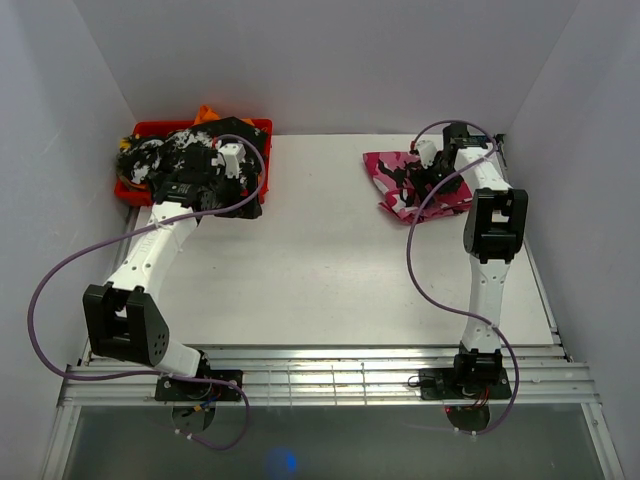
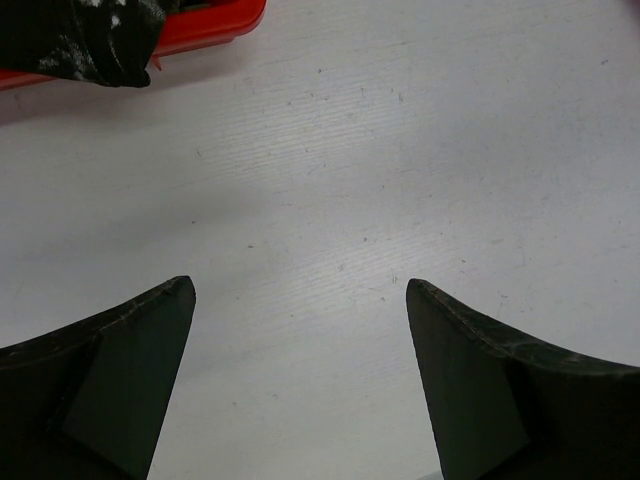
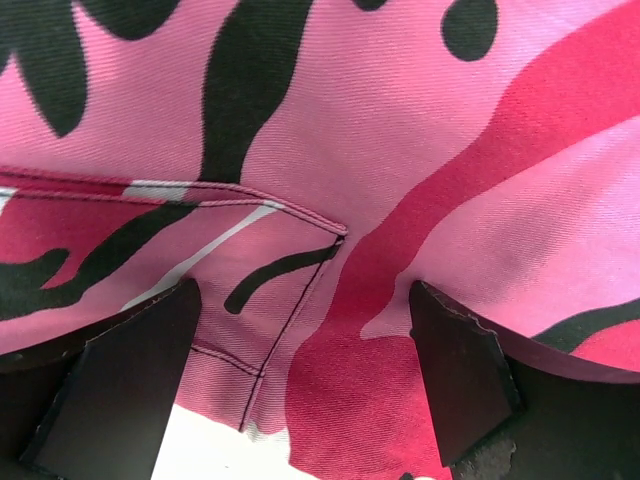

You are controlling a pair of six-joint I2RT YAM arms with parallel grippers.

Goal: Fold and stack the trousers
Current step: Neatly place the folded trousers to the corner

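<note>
Top external view: the right gripper (image 3: 302,290) is down, fingers apart, on pink trousers (image 3: 430,150), right of the red bin (image 1: 160,126) — left gripper (image 2: 298,287) gaping beside that bin.

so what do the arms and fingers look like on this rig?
Both alike: left arm and right arm have white links, black joint housings and bases. A purple cable loops along each. The fingers are flat, dark, wedge-shaped, edges scuffed.
</note>
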